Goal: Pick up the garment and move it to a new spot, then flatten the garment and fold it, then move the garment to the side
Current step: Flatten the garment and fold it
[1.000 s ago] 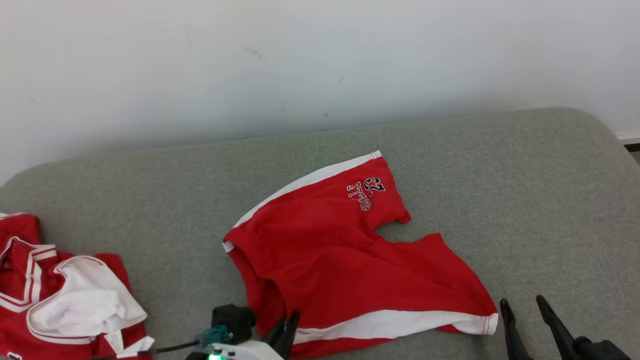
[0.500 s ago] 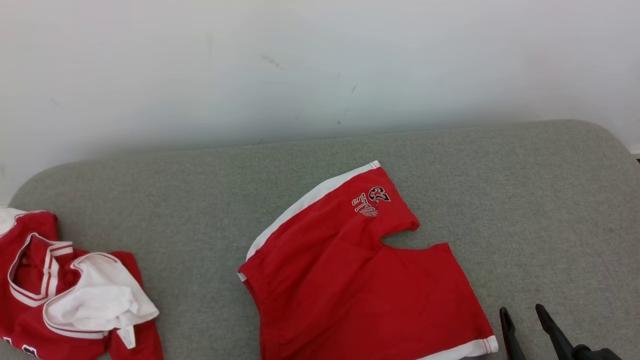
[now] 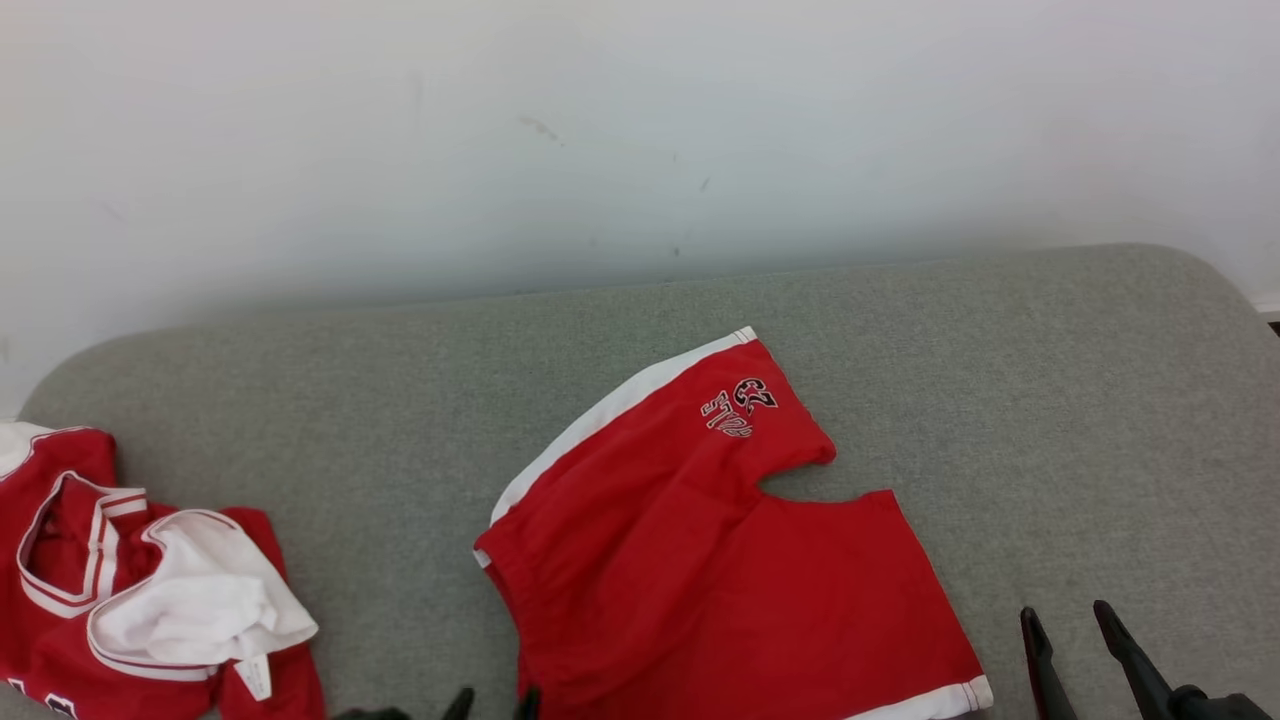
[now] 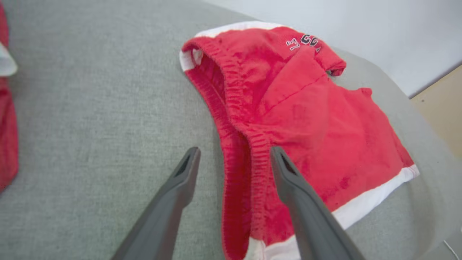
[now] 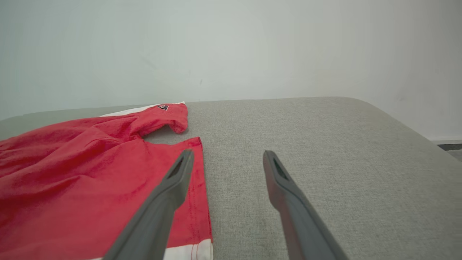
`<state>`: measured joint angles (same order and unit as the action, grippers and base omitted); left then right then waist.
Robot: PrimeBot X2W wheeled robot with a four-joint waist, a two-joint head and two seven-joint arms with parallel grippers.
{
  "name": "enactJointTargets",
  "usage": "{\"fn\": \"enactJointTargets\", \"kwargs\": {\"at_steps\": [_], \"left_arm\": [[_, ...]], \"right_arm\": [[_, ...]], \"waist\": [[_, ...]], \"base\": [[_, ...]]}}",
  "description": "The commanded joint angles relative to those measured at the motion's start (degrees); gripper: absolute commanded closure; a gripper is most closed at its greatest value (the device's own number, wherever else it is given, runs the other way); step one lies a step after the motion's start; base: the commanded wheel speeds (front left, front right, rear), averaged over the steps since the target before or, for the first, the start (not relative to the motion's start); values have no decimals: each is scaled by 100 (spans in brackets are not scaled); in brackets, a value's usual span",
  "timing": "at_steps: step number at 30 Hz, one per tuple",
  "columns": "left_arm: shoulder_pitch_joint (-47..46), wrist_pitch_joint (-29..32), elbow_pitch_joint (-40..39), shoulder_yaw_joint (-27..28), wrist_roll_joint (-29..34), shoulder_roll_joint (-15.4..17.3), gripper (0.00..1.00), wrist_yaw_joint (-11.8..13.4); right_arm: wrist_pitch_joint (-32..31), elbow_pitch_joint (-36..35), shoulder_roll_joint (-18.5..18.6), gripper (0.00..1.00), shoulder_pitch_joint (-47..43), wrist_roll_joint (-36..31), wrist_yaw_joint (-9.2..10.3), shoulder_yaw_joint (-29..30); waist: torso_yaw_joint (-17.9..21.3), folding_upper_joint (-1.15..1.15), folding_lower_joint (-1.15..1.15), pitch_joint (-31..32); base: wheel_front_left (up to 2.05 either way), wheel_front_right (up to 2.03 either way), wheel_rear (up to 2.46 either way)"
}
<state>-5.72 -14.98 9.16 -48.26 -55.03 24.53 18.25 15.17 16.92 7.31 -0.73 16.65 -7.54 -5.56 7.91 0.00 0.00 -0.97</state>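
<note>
— Left gripper first: how does it stand?

— Spread wide, with nothing clamped between its two dark fingers. In its own wrist view the elastic waistband of the red shorts runs up through the gap between the tips. Whether either finger touches the cloth, I cannot tell. In the head view that gripper pokes up at the bottom edge, at the near left corner of the shorts.

— And the right gripper?

— Just as wide, and empty. It hangs over the grey cushion. In its wrist view one finger crosses in front of the edge of a shorts leg and the other stands over bare fabric. In the head view it sits at the lower right, just beside the white-trimmed hem.

— Where do the shorts lie?

— Near the middle of the cushion, mostly flat with some wrinkles. The waistband faces the robot's left. The leg with the black-and-white lettering points toward the wall, and the other leg reaches toward the right gripper. A white stripe runs down the far side seam.

— Anything else around?

— A crumpled red-and-white jersey at the cushion's left end, well apart from the shorts. Tan floor shows past the cushion's rounded end in the left wrist view.
</note>
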Motion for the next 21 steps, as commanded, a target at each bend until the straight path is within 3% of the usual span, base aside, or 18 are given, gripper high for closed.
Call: {"fn": "enactJointTargets", "kwargs": {"at_steps": [1,5,11,21], "left_arm": [[152,-14,-197,334,374,-55,0,28],[424,-15,-507,911,1438,-207,0,-49],[942,-16,-759,1871,2565,-741,0,-266],[1492,-17,-738,3133,4215,-1529,0,-948]], "right_arm": [[-5,-79,51,0,-84,-48,11,62],[-5,-251,100,0,-157,-114,11,125],[-5,-509,194,0,-291,-237,11,170],[-5,-518,161,0,-443,-378,11,213]], "waist": [[-21,0,0,23],[-58,0,0,85],[-123,0,0,245],[-268,0,0,412]], "base": [[0,0,0],[0,0,0],[0,0,0],[0,0,0]]}}
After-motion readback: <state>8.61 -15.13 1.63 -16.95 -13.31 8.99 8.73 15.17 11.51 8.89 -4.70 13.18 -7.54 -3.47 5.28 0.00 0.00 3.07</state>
